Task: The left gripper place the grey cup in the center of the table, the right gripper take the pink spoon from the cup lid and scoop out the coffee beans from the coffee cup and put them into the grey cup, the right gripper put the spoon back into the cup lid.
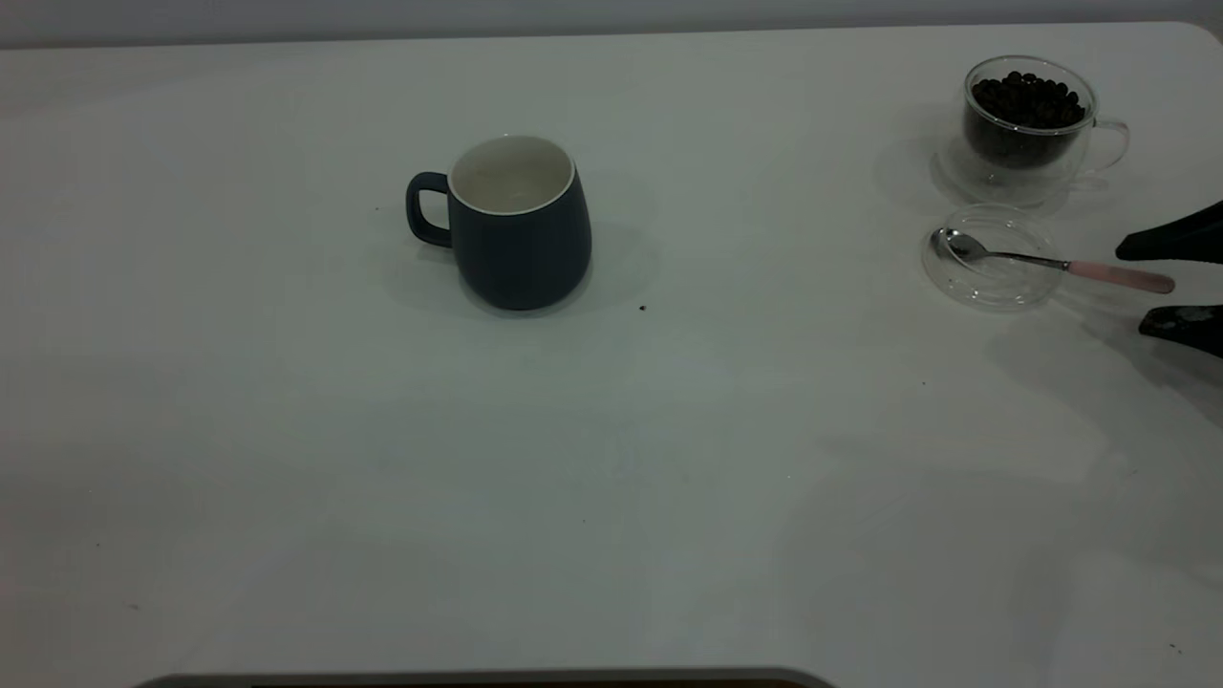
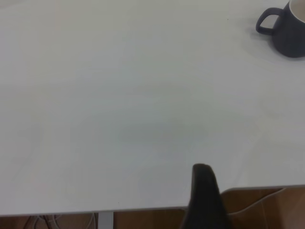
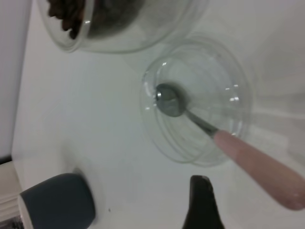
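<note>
exterior view: grey cup upright near middle of the white counter, handle toward view's left, white inside, looks empty. coffee cup at far right rear, clear glass, coffee beans heaped to near the rim. cup lid flat on counter just in front of coffee cup. pink spoon lying across lid, metal bowl inside it, pink handle end sticking out past lid's rim toward view's right. right tool at right edge, two dark fingers spread apart, one above and one below the handle tip, not touching it. left tool not seen here.

left wrist view: bare counter, grey cup far off at a corner. one dark finger of left tool over counter's near edge, well apart from cup; can't tell if spread or together.

right wrist view: spoon bowl in lid, pink handle over rim. coffee cup just beside lid, beans showing. one dark finger beside handle, clear of it. grey cup farther off.
</note>
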`<state>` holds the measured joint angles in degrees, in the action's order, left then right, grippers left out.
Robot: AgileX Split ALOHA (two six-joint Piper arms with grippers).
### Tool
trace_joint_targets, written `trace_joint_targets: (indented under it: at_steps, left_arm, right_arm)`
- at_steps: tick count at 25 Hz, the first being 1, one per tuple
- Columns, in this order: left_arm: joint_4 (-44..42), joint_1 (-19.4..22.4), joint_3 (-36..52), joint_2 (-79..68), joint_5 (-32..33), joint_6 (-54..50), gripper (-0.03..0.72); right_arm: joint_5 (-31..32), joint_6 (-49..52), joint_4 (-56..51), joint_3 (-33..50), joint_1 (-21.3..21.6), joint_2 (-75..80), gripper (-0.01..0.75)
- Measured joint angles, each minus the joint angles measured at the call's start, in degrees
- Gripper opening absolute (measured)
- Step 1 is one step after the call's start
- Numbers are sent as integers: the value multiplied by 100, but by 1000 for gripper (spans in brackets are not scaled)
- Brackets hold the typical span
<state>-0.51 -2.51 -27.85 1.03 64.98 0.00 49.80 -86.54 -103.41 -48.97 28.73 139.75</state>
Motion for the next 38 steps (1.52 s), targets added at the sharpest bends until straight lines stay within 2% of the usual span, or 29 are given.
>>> trace_joint_targets:
  at_steps: [6,11,14,17,20,23,27,31,38]
  left_arm:
    - [0,0,0,0,0,0,588]
    - [0,0,0,0,0,0,588]
    - [0,0,0,0,0,0,588]
    - [0,0,0,0,0,0,588]
    - [0,0,0,0,0,0,588]
    - [0,0,0,0,0,0,588]
    - [0,0,0,0,0,0,588]
    - [0,0,0,0,0,0,588]
    - [0,0,0,0,0,0,588]
  right_arm:
    - [-238,651,352,277,224,-711,583]
    - [-997,1476,1034,845,252,-2226,583]
    - [-1359,2528,2156,909,-3,-3388,583]
    - [-1452,3751,3635,860,-415,-4484,583]
    - [-1161,5083,5298,710,-765,-5485,583]
    - [-608,6103,6749,604,-1009,-6418,583]
    - [215,6577,7918,593,-1104,-7683,583]
    - [716,6595,8106,661,-1104,-8831,583]
    - [1038,6647,7959,1443,-1251,-10469,584]
